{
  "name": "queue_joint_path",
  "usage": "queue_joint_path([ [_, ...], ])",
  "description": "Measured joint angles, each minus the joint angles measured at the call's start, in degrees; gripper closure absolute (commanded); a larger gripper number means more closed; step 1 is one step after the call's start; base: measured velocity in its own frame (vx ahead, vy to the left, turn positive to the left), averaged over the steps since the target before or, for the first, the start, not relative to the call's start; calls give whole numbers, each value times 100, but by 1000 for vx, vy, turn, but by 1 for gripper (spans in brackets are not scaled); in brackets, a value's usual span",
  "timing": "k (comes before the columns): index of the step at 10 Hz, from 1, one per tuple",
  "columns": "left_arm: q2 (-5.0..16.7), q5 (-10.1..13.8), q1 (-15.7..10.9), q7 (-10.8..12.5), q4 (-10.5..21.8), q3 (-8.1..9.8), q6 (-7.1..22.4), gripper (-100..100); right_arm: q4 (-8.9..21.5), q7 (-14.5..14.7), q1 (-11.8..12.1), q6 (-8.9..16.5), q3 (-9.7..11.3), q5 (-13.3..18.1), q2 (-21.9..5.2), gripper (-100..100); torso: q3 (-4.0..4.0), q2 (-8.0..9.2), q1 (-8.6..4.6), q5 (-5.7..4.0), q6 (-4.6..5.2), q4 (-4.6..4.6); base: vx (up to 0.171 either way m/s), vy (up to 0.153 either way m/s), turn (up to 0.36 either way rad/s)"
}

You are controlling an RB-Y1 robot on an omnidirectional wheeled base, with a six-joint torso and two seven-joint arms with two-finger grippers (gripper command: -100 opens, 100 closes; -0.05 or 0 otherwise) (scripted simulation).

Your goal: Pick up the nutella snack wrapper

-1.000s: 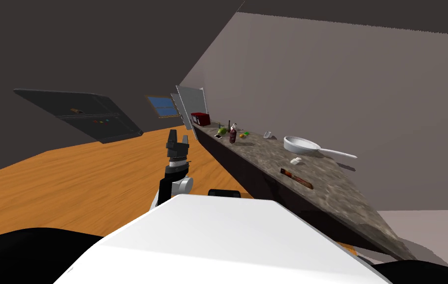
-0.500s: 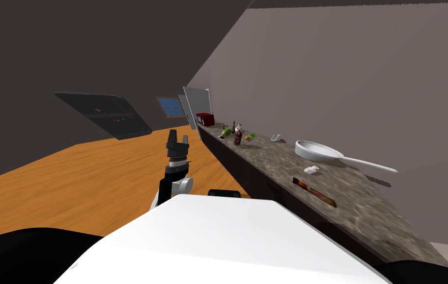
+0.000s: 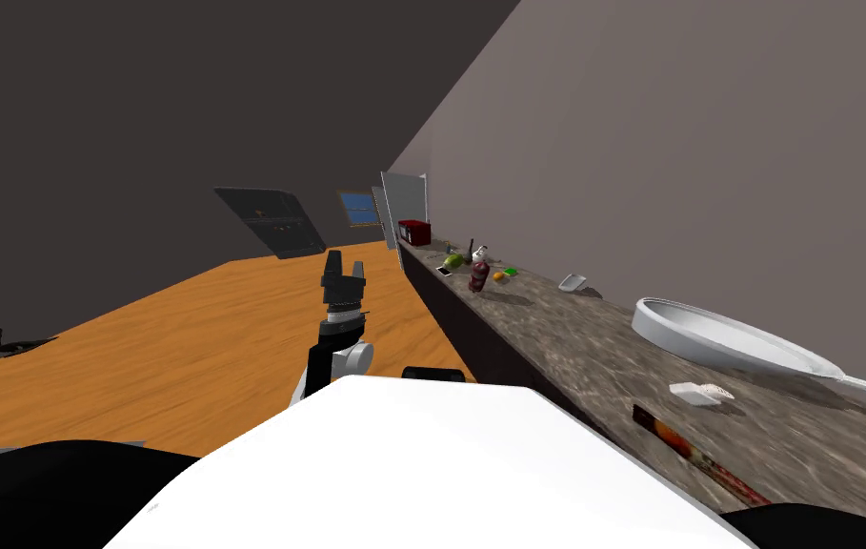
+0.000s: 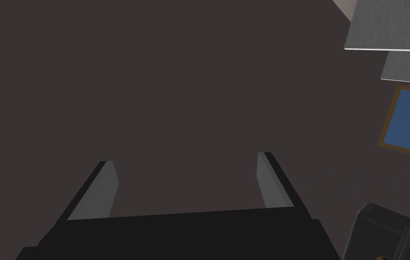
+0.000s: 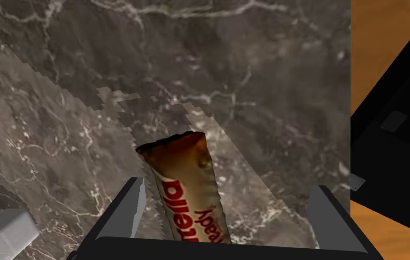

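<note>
Between the wide-spread blades of the right gripper (image 5: 233,210), which grips nothing, the long brown-and-white nutella snack wrapper (image 5: 186,194) lies flat on the grey marbled stone counter (image 5: 244,67), its long axis running straight out from the palm, crimped brown end past the fingertips. Beside that hand sits a small white block (image 3: 700,393), and beyond it a broad white pan (image 3: 707,334), plain white inside. Since a second ago I have moved along the counter, bringing these closer, while the left gripper (image 3: 343,270) stays raised, blades apart.
</note>
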Motion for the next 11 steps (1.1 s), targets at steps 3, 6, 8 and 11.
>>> queue_joint_path([
  [3,0,0,-1,0,0,0,0,0,-32,65,6,-44,-38,-31,20,-100,44,77,5,1,15,18,35,-21,43],
  [6,0,0,-1,0,1,0,0,0,8,84,-101,94,28,89,303,-100,57,96,-2,-1,17,23,4,-32,48],
  [8,0,0,-1,0,1,0,0,0,-39,134,-51,193,10,76,388,100,59,100,5,1,17,24,-1,-7,4],
  [11,-1,0,-1,0,1,0,0,0,-38,138,-51,194,10,78,385,100,58,98,4,-1,18,24,0,0,0],
])
